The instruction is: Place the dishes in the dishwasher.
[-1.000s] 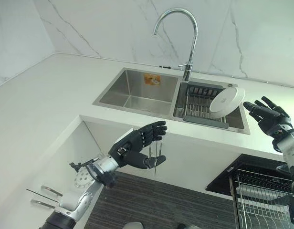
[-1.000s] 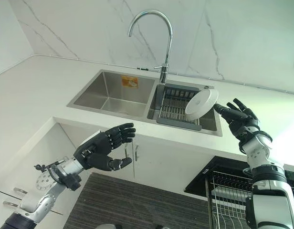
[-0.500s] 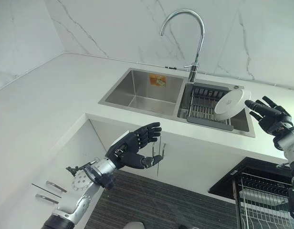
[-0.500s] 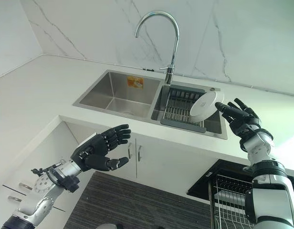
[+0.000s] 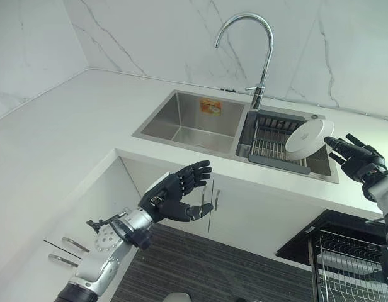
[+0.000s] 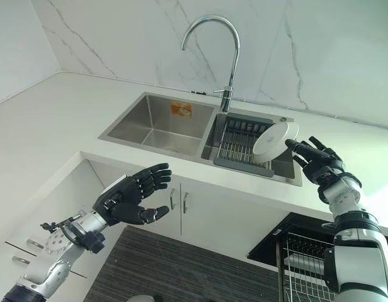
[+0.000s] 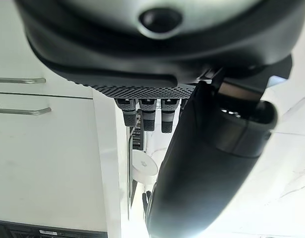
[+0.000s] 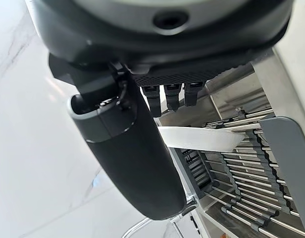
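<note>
Even, bright, diffuse light across the kitchen. The white bench [image 5: 49, 145] and marble wall [image 5: 150, 38] read near-white with little texture. The faucet [image 5: 254, 44] carries thin specular streaks; the empty sink basin [image 5: 191, 119] shows soft grey reflections. Shadows are weak: a faint band under the bench edge. In the wrist views each hand is a dark, soft-edged mass close to the lens; the left hand [image 7: 202, 163] is blurred. Pale wall behind the right hand [image 8: 127, 148] is blown out.
</note>
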{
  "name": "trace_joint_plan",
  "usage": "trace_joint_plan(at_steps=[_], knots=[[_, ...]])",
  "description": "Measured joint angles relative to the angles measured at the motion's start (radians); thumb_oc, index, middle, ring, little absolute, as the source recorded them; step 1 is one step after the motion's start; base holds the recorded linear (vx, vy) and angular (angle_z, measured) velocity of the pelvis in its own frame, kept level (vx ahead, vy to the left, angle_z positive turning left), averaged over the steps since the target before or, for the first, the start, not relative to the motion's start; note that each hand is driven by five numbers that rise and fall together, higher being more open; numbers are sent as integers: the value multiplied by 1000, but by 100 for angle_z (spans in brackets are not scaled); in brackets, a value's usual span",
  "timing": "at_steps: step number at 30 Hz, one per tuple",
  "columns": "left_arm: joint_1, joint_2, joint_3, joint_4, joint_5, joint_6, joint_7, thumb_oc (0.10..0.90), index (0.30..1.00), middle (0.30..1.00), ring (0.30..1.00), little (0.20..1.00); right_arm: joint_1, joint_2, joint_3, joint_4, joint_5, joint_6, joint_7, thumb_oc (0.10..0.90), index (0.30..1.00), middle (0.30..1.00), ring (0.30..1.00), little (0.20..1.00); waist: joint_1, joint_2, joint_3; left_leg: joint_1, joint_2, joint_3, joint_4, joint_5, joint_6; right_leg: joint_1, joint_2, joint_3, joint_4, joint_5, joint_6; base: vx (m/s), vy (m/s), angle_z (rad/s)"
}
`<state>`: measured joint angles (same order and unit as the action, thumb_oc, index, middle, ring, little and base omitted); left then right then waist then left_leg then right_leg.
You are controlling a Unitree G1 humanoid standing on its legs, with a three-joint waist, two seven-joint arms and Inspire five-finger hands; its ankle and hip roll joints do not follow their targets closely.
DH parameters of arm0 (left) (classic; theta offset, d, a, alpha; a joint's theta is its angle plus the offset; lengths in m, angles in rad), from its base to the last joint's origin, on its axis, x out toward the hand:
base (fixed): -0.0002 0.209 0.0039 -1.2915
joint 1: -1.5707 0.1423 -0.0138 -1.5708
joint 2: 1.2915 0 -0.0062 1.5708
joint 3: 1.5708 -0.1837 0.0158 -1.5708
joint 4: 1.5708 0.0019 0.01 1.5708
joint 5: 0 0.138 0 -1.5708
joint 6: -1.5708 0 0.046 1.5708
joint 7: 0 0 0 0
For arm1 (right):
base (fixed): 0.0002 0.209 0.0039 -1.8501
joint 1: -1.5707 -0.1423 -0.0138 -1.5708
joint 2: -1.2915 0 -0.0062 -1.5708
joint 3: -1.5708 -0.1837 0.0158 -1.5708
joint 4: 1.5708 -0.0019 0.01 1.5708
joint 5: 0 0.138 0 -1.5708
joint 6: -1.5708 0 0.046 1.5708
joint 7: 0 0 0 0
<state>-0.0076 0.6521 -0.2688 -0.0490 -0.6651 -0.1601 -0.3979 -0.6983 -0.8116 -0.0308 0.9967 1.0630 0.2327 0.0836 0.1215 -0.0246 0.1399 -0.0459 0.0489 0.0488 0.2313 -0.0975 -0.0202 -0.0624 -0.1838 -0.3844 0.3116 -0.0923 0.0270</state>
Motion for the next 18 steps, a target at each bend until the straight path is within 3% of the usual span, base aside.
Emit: trace_joint_plan(at_steps=[18], knots=[[2, 0, 1, 0, 0, 0, 1, 800, 900, 900, 900, 900, -12, 0, 2, 41, 0, 18, 18, 800, 900, 900, 900, 900, 20, 15, 8, 13, 0, -4, -20, 8, -5, 12, 0, -13, -2, -6, -4, 5, -2, 1]])
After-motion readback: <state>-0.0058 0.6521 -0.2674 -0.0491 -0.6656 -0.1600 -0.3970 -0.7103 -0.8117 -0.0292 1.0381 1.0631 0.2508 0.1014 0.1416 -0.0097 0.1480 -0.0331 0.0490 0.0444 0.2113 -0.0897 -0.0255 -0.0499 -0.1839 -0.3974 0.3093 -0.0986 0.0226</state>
